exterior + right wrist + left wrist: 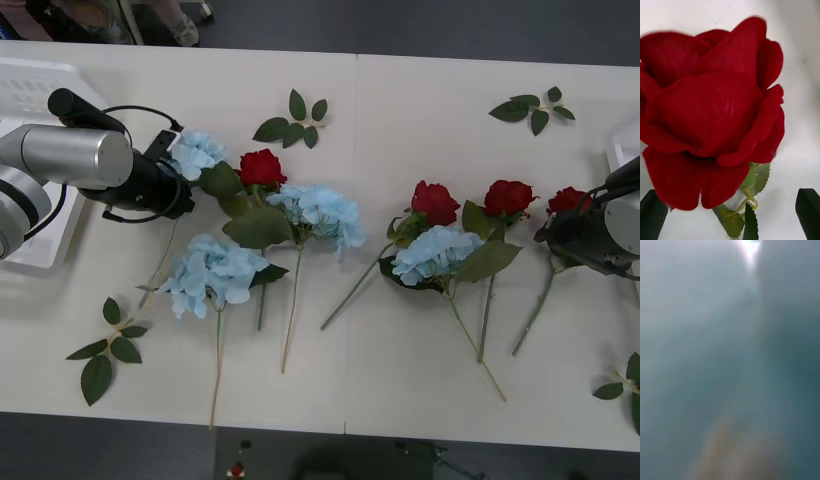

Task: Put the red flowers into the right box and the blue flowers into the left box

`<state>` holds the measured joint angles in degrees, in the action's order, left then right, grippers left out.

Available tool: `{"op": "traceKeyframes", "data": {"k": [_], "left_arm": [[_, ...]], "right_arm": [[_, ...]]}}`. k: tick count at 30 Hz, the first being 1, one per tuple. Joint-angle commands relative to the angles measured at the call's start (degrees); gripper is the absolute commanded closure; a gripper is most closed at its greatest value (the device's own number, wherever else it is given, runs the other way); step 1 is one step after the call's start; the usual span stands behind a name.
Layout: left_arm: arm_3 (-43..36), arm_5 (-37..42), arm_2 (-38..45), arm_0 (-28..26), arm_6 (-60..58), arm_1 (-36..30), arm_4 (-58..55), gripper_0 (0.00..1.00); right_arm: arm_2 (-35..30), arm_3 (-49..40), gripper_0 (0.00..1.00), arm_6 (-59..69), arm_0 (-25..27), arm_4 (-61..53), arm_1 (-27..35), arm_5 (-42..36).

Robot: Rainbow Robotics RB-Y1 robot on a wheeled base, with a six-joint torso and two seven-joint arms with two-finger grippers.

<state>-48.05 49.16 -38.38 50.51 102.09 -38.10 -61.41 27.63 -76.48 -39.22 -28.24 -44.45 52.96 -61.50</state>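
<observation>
Smooth pale surface (400, 330), seamed down the middle, strewn with fabric flowers. At left edge, left box (30, 90), ribbed translucent plastic. Left claw (172, 170) pressed into a puffy blue flower (196, 152); grip impossible to tell. Toward the middle, more blue flowers (212, 272) and velvety red flowers (262, 167) on thin stems. At right edge, right claw (560, 228) spread wide, black fingers (808, 210) flanking a rose (711, 112); right box (622, 150) rim behind.

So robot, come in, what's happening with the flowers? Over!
Left hand at the leftmost pale blue puffy flower. Right hand over the rightmost deep-red rose, fingers apart. Nothing blocking.
</observation>
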Motion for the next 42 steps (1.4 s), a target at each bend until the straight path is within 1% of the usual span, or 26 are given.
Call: {"op": "traceKeyframes", "data": {"k": [1,4,8,9,10,11,13,14,15,16,20,23,24,25,27,28,29,31,36,38,39,41,42], "left_arm": [[0.15,-1.17,0.67,0.46,-0.05,0.39,0.86,1.0],[0.15,-1.61,0.67,0.38,0.04,0.48,1.03,1.0],[0.15,-2.4,0.67,0.38,-0.05,0.22,1.21,1.0],[0.15,-2.57,0.67,0.38,-0.05,0.04,1.21,1.0],[0.15,-2.57,0.76,0.46,0.04,-0.05,1.21,1.0],[-0.02,-2.66,0.76,0.38,0.04,-0.49,1.29,1.0],[-1.17,-2.84,0.67,0.46,-0.05,-1.72,1.29,1.0],[-2.66,-2.66,0.67,0.46,-0.05,-2.95,0.94,1.0],[-4.77,-2.22,0.67,0.38,-0.14,-4.88,0.59,1.0],[-5.91,-1.69,0.76,0.38,-0.23,-5.94,0.5,1.0],[-16.55,7.45,4.54,0.38,-0.49,-15.25,-0.11,1.0],[-23.67,18.34,10.6,0.46,0.12,-22.37,-0.38,1.0],[-24.72,20.19,11.92,0.38,0.3,-23.6,-0.29,1.0],[-26.13,23.62,13.77,0.38,0.65,-25.71,0.33,1.0],[-26.48,26.69,15.7,0.38,2.06,-28.79,2.96,1.0],[-26.3,26.61,15.7,0.38,2.94,-29.49,4.37,1.0],[-25.34,26.08,15.7,0.38,5.04,-30.37,8.33,1.0],[-22.35,24.32,15.61,0.38,5.92,-30.28,13.42,1.0],[-12.24,16.94,15.35,0.38,5.92,-26.94,23.27,1.0],[-7.58,13.25,15.35,0.38,5.84,-25.27,26.87,1.0],[-6.44,12.19,15.35,0.38,5.84,-25.1,27.49,1.0],[-1.69,7.01,15.35,0.29,5.92,-23.95,28.19,0.99],[-0.64,5.6,15.35,0.38,5.92,-23.78,28.19,0.98]], "right_arm": [[3.75,2.21,0.0,-2.53,-2.87,0.06,0.39,4.2],[6.3,4.32,0.0,-2.53,-3.92,-0.11,0.39,6.57],[9.46,6.69,0.23,-2.44,-5.68,-0.81,0.3,8.15],[9.55,6.96,0.39,-2.44,-5.86,-0.9,0.3,8.15],[9.46,6.96,0.46,-2.35,-5.95,-0.99,0.13,8.15],[9.55,7.04,0.56,-2.44,-5.95,-1.08,0.04,8.15],[9.55,7.31,0.69,-2.35,-6.12,-1.25,-0.14,8.15],[9.55,7.57,0.83,-2.35,-6.21,-1.25,-0.22,8.15],[9.55,7.66,0.94,-2.35,-6.38,-1.34,-0.22,8.15],[9.55,7.75,0.99,-2.44,-6.38,-1.34,-0.22,8.15],[9.55,7.75,1.0,-2.62,-6.74,-1.69,-0.22,8.42],[9.46,7.84,1.0,-2.88,-7.53,-1.69,-0.05,8.77],[9.46,7.75,1.0,-2.97,-7.79,-1.69,0.04,8.77],[9.46,7.75,1.0,-3.14,-8.23,-1.96,0.39,8.77],[9.46,7.75,1.0,-3.67,-9.46,-2.57,1.09,8.77],[9.46,7.66,1.0,-3.85,-9.81,-2.84,1.45,8.68],[9.46,7.13,1.0,-4.37,-11.13,-4.15,2.59,8.33],[9.46,5.9,1.0,-7.27,-13.33,-6.35,4.7,6.66],[9.37,3.27,1.0,-16.06,-20.01,-10.92,11.73,-0.64],[9.37,3.62,1.0,-22.48,-22.29,-10.13,14.45,-2.83],[9.46,3.97,1.0,-24.06,-22.73,-9.6,15.07,-3.01],[9.46,7.13,1.0,-30.83,-23.96,-6.18,16.3,-2.83],[9.37,8.1,1.0,-32.15,-24.23,-4.94,16.3,-2.66]]}}
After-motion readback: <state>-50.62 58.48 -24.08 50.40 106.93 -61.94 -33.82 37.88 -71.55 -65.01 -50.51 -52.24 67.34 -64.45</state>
